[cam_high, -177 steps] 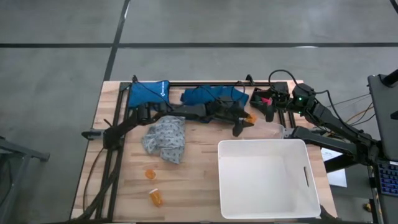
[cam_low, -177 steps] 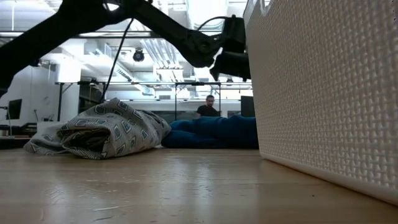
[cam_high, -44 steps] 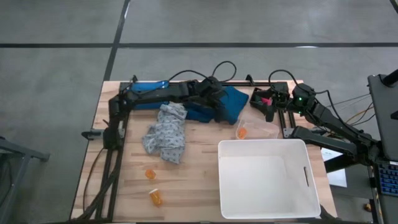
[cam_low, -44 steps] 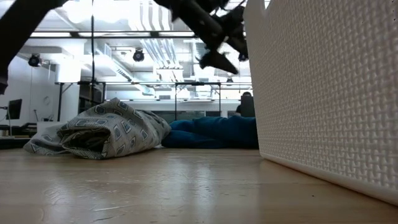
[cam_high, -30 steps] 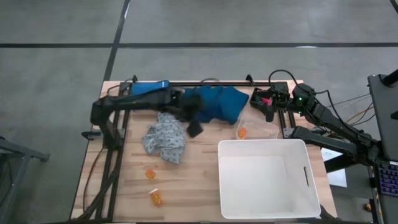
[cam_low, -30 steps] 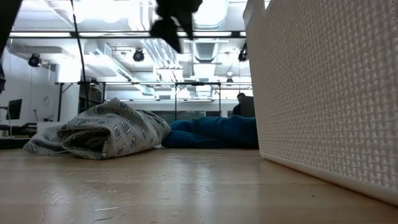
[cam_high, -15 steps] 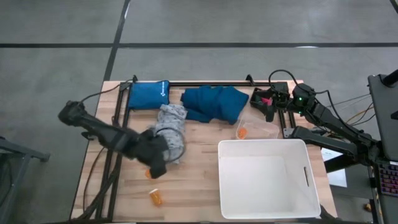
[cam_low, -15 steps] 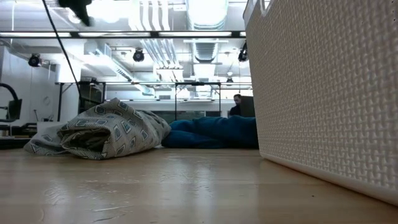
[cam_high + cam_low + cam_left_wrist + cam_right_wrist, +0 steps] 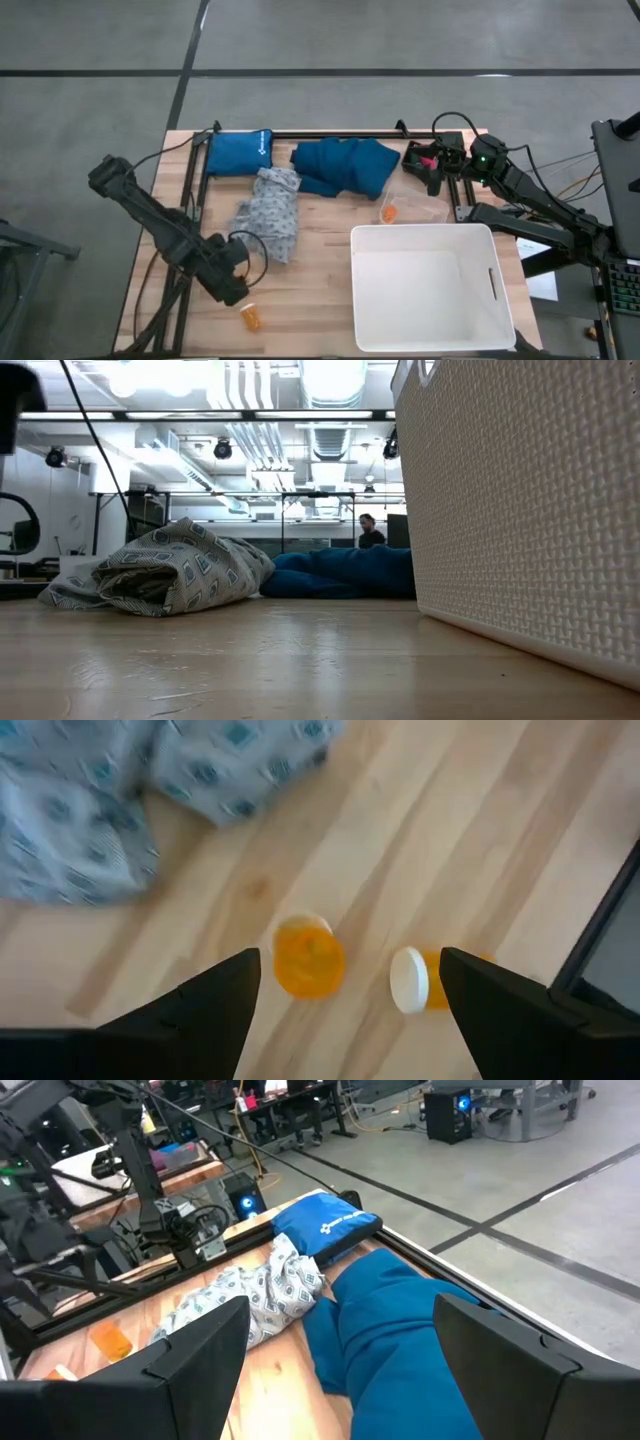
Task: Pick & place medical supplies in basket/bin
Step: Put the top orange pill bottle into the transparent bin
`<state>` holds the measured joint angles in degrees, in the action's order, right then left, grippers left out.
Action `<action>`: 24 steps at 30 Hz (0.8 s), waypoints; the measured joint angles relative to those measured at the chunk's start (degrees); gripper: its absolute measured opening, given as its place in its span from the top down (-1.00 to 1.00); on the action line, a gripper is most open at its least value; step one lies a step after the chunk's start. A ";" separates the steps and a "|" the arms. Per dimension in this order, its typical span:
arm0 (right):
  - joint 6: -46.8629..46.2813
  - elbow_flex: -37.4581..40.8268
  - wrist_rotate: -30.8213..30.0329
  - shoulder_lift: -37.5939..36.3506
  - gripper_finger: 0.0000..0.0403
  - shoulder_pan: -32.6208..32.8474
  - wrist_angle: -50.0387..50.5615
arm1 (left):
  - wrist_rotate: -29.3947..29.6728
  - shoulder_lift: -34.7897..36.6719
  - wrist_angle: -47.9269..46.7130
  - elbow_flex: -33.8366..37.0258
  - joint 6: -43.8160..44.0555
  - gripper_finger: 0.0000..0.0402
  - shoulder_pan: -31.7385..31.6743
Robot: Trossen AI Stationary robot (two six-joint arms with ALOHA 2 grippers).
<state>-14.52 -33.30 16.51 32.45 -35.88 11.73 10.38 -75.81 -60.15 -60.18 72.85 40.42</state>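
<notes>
My left gripper [image 9: 230,288] hangs open near the table's near left, pointing down. In the left wrist view its fingers stand either side of two small orange pill bottles on the wood, touching neither: one bottle [image 9: 308,958] and a white-capped one [image 9: 420,980] lying on its side. The high view shows only one bottle [image 9: 250,317]; the gripper covers the other. The patterned grey-blue garment [image 9: 268,212] and the dark teal garment [image 9: 345,165] lie crumpled farther back. The white bin [image 9: 430,285] stands at the near right. My right gripper [image 9: 435,165] waits open at the far right.
A blue pouch [image 9: 238,152] lies at the far left beside the teal garment. Another orange bottle [image 9: 388,212] lies beyond the bin's far wall. A pink-red item [image 9: 428,158] shows by the right gripper. A person [image 9: 370,532] sits far behind the table.
My left gripper has swung from beside the teal garment across the patterned garment toward the table's near left corner. It has opened wider, letting go of the orange bottle beyond the bin, and now hangs over the orange bottles. No other object has moved.
</notes>
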 joint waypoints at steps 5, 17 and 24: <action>0.00 0.00 -0.01 0.00 -0.54 0.01 0.01 | -3.81 0.00 4.22 5.39 0.71 -0.57 0.38; 0.00 0.00 0.00 0.00 -0.54 0.01 0.00 | -4.44 0.00 14.94 13.90 -0.21 -0.56 0.42; 0.00 0.00 0.00 0.00 -0.54 0.00 0.00 | -4.44 -0.04 16.85 16.12 -0.39 -0.54 0.42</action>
<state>-14.52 -33.30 16.51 32.45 -35.88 11.73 5.94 -75.85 -43.30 -44.06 72.47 40.84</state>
